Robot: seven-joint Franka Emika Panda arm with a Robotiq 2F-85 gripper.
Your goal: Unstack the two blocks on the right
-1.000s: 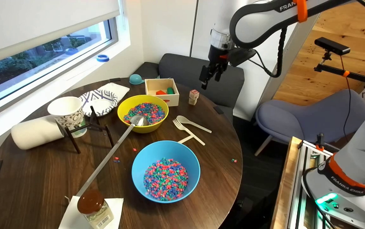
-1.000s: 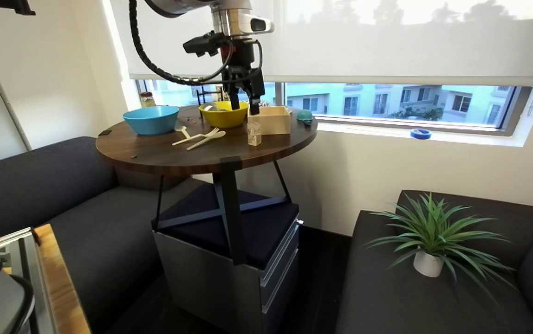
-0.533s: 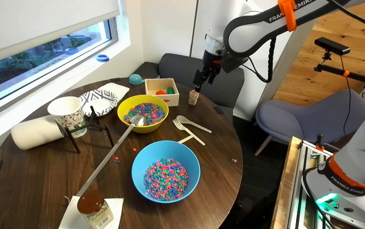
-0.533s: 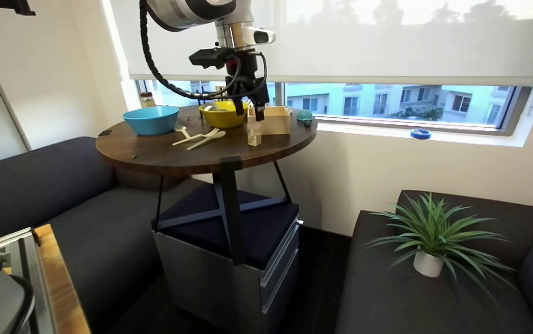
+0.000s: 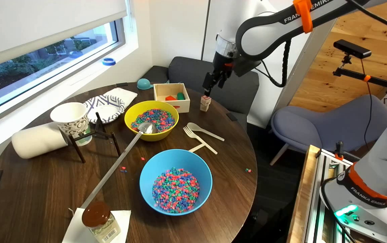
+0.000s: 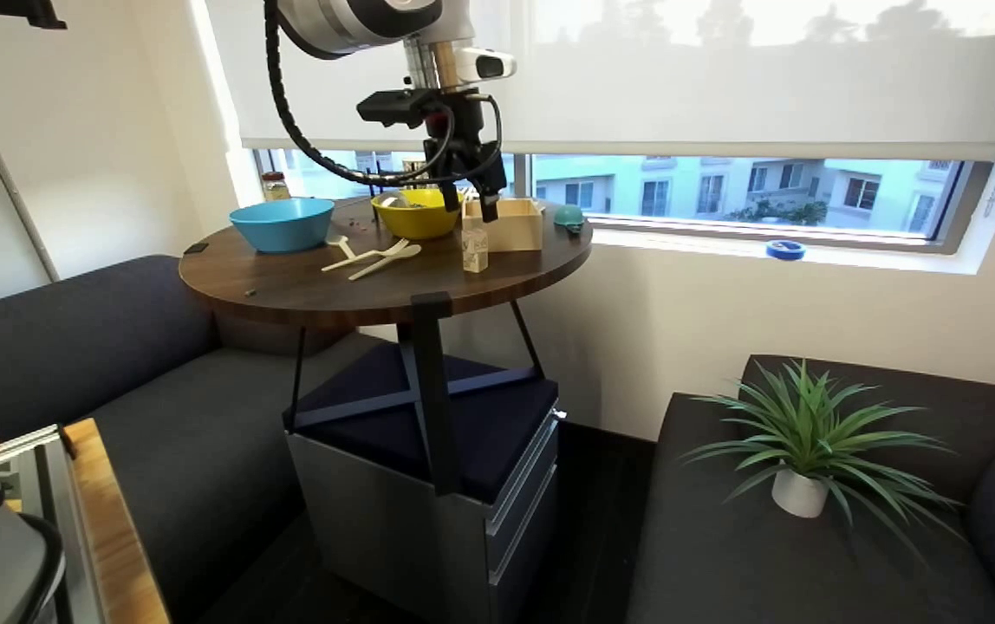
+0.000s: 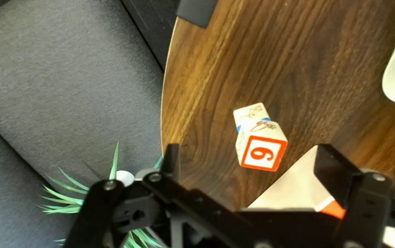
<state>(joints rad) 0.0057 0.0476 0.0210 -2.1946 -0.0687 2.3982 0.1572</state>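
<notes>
The claw (image 6: 470, 211) hangs just above the two blocks (image 5: 205, 103), its fingers (image 7: 170, 160) spread wide, holding nothing. Near the edge of the table (image 5: 227, 175), beside the wooden box (image 5: 185, 105), the upper block (image 7: 262, 146) sits on the lower block (image 7: 251, 111). Only the wrist view lets me read the red-framed figure on top, a 6 or 9; from both exterior views I can't make it out. In an exterior view alone do I see the green piece (image 5: 180, 96) inside the box.
</notes>
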